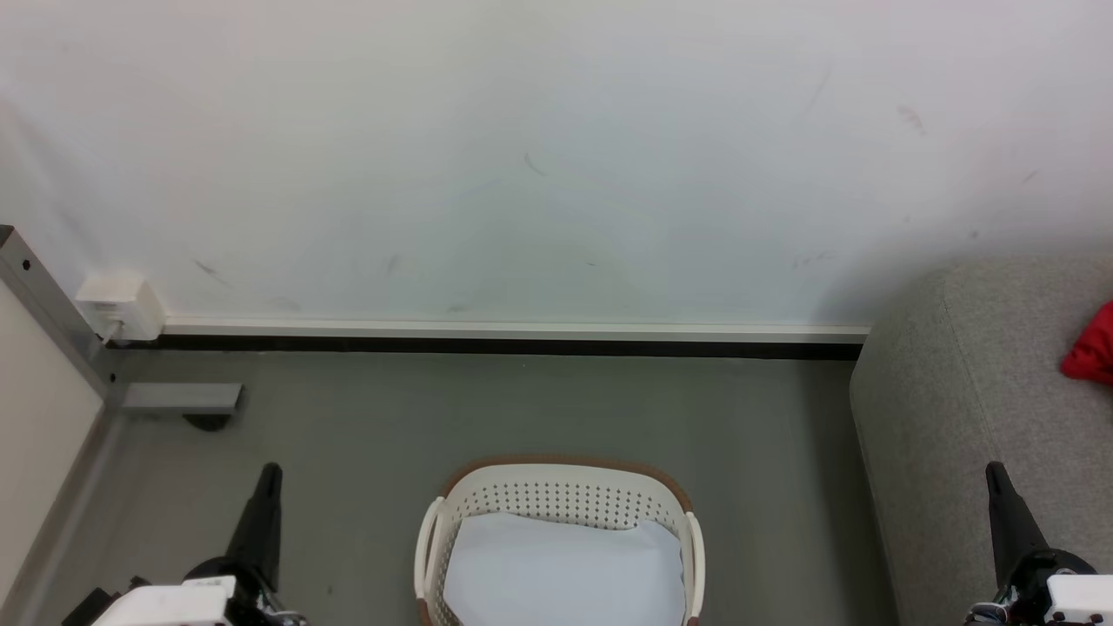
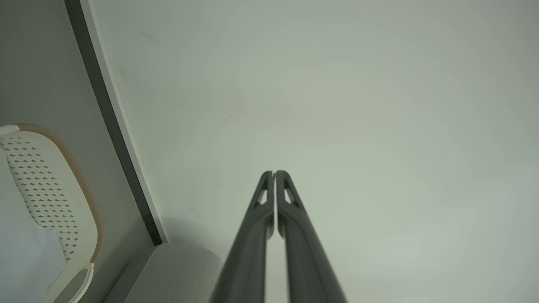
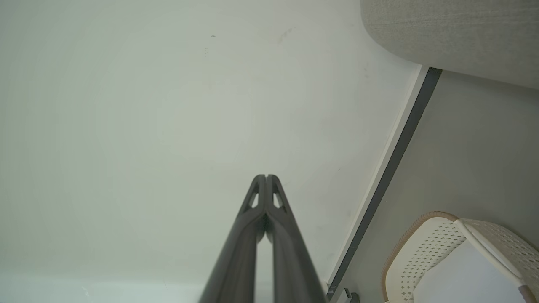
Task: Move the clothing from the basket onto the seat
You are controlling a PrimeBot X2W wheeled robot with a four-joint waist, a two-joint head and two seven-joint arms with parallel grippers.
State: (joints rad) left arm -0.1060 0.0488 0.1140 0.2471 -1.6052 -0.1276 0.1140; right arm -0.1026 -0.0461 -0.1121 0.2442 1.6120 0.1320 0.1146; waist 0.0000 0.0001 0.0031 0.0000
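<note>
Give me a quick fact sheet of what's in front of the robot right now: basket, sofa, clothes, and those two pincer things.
floor: grey, meeting a white wall
basket: cream with a brown rim, on the floor before the robot
inside basket: pale sheet; no red fabric in the part that shows
sofa: light grey, to the robot's right
clothing: a red piece on the sofa, cut by the picture's edge
left end effector: shut, empty
right end effector: shut, empty
</note>
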